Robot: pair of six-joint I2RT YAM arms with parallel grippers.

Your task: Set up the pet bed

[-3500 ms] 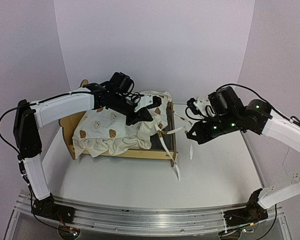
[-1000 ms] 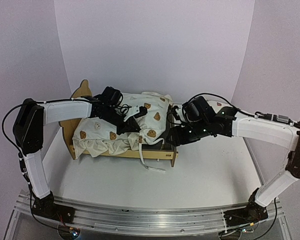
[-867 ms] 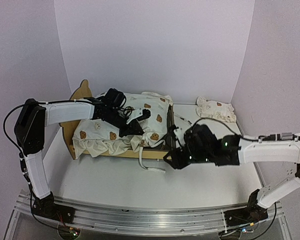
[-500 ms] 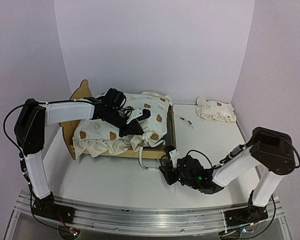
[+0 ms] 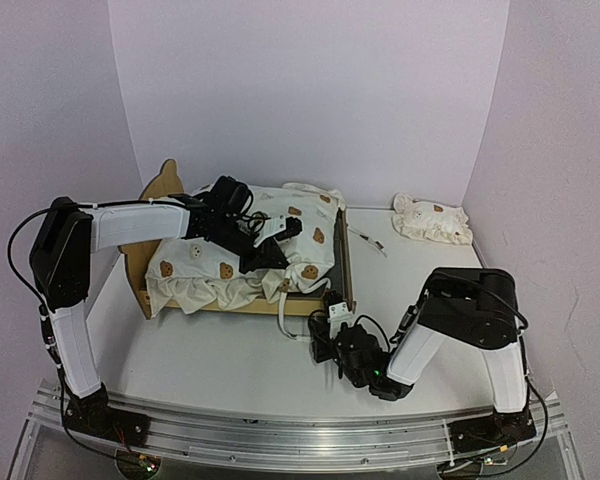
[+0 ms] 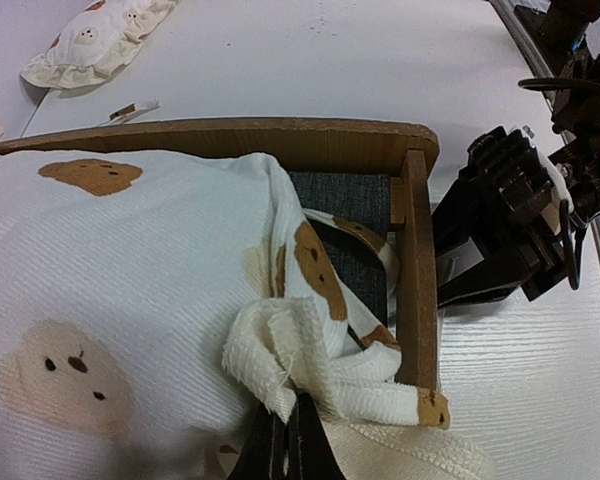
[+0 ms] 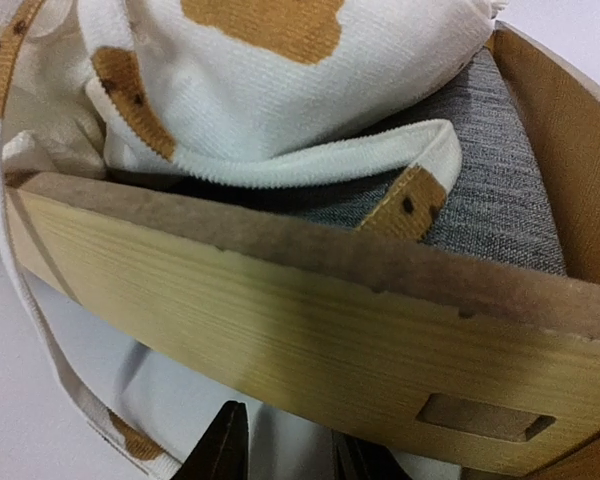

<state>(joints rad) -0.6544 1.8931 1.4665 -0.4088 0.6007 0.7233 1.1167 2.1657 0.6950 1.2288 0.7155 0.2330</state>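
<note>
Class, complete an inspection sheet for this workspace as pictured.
Surface: white table.
Job's things: pet bed upright; bear-print cushion bunched on it, grey base bare at the foot end.
Clutter: ruffled pillow far right; loose strip beside the bed.
End effectors: left end effector shut on the cushion; right end effector low at the bed's near corner, jaws apart, holding nothing.
Cables: black cables bundled at the left wrist.
Surroundings: plain walls, metal rail at the near edge.

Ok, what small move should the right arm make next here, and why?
Probably nudge the right end effector onto the tie string and close: its jaws stand open and empty, low by the near rail of the pet bed, where the string hangs over, while the left end effector pinches the cushion.
</note>
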